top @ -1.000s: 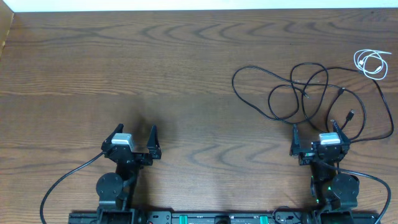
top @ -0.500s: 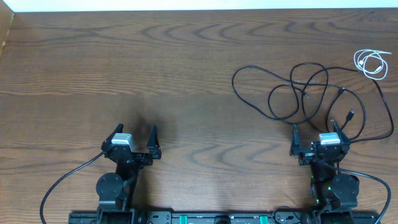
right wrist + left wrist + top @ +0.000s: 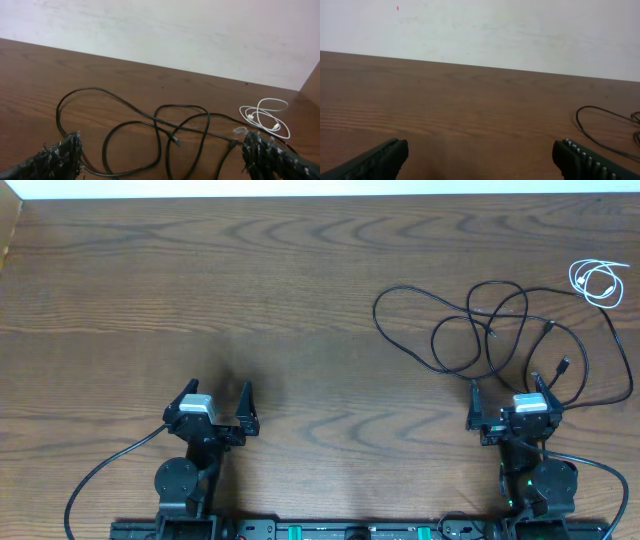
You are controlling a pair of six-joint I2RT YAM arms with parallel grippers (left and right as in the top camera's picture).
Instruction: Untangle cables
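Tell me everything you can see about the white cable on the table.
The white cable is thin and short, gathered into a few small, loose loops, with small plug ends showing inside the coil. It lies flat on the brown wooden table near its far right corner, beyond the open right gripper, which is well short of it. The black cable passes close by its near side; whether the two touch cannot be told.

Robot lab: wood table (image 3: 300, 280), bare white wall (image 3: 480, 30).
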